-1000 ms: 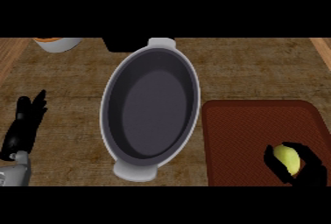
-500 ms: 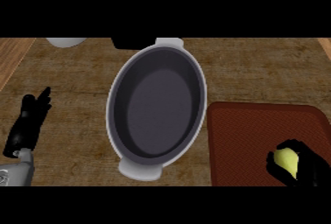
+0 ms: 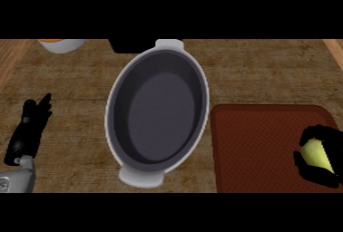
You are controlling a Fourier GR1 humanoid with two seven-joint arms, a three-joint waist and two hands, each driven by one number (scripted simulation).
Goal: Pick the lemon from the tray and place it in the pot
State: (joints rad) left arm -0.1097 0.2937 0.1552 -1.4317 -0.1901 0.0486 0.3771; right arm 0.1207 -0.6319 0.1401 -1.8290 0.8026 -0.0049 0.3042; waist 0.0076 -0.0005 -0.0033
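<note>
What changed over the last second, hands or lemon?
The right hand stays curled round the yellow lemon at the brown tray's right edge; both slid slightly further right in view. The whole view shifted too, so the grey oval pot sits further left. The left hand stays open on the counter.

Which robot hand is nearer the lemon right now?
Right. The right robot hand is curled round the lemon over the tray's right side. The left robot hand rests open on the counter, by the left edge.
</note>
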